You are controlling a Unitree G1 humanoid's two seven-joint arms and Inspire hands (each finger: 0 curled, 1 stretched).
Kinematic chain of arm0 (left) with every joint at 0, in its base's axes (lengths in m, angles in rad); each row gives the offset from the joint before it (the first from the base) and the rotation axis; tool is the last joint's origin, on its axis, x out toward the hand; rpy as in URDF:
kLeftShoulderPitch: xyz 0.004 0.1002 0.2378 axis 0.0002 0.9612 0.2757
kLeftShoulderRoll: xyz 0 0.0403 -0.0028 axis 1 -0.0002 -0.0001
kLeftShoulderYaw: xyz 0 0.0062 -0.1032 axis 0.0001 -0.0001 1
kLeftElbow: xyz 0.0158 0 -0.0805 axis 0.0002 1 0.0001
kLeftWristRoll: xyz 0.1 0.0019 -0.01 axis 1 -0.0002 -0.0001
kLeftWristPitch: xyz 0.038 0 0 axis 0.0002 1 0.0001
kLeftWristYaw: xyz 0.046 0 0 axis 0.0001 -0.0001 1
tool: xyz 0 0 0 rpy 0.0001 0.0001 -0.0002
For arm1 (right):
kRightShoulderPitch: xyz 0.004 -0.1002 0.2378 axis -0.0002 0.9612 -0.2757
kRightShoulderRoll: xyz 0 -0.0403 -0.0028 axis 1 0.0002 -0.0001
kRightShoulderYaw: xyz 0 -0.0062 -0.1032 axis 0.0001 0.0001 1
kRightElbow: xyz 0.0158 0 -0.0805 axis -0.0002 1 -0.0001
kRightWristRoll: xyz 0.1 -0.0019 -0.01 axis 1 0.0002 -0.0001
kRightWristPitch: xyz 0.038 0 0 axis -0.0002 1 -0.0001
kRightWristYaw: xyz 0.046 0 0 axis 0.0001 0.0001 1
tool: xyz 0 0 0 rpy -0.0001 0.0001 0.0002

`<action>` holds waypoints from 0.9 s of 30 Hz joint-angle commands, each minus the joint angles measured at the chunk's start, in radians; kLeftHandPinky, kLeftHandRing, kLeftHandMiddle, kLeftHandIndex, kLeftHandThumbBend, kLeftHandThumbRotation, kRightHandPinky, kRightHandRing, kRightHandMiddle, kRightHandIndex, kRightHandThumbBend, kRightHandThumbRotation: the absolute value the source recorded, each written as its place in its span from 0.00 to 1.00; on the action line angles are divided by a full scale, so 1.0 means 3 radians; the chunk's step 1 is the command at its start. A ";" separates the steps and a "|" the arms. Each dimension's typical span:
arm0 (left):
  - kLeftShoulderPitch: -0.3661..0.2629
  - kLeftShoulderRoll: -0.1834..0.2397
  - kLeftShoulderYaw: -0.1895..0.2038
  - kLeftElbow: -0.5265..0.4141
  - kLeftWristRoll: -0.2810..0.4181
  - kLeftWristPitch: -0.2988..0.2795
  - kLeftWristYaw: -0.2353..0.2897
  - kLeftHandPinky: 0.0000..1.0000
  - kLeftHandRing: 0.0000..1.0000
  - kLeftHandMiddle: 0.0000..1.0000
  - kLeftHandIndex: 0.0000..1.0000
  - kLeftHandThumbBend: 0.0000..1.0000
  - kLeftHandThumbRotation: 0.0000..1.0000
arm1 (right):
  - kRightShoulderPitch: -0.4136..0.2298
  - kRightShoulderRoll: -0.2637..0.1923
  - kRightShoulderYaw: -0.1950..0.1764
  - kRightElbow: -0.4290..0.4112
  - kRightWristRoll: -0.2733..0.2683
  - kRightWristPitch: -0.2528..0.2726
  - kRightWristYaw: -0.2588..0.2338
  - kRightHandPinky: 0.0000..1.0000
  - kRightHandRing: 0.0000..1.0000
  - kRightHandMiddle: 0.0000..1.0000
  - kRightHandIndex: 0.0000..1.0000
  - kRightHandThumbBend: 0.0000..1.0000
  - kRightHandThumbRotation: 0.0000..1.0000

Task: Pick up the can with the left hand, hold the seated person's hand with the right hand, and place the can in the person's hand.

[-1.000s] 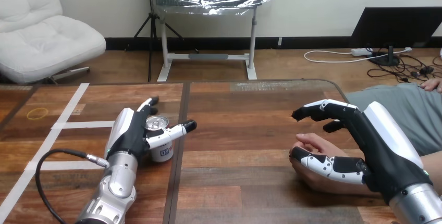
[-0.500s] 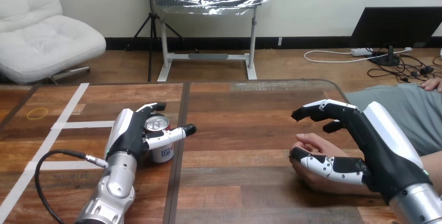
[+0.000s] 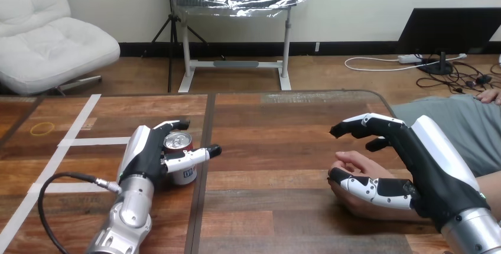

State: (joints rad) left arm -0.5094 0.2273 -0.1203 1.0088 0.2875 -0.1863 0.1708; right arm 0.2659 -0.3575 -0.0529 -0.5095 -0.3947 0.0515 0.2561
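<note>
**Left hand open around can, right hand poised open**

In the head view, our left hand (image 3: 146, 156) is open around the can (image 3: 178, 142), which stands upright on the table (image 3: 266, 147) left of centre. Its fingers curl behind the can and its thumb crosses the front, not yet a hold we judge fit for lifting. Our right hand (image 3: 426, 165) arches wide over the person's hand (image 3: 353, 164), which rests on the table at the right. The thumb lies just beside it and the fingers stand apart above, so there is no clasp yet.

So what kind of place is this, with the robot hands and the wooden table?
Probably a robot testing setup, not a home: the brown wooden table has white tape strips stuck across it, and the robot's left hand is open round a small white metal can.
</note>
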 commanded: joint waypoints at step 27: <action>-0.0037 0.0103 0.0047 -0.0102 -0.0037 -0.0078 -0.0070 0.67 0.73 0.75 0.78 0.85 0.32 | -0.0200 -0.0068 -0.0053 -0.0177 0.0034 0.0050 0.0047 0.70 0.78 0.77 0.68 0.59 0.00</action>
State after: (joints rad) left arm -0.5058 0.2334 -0.1146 1.0074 0.2822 -0.1932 0.1562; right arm 0.2659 -0.3583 -0.0530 -0.5136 -0.3921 0.0661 0.2675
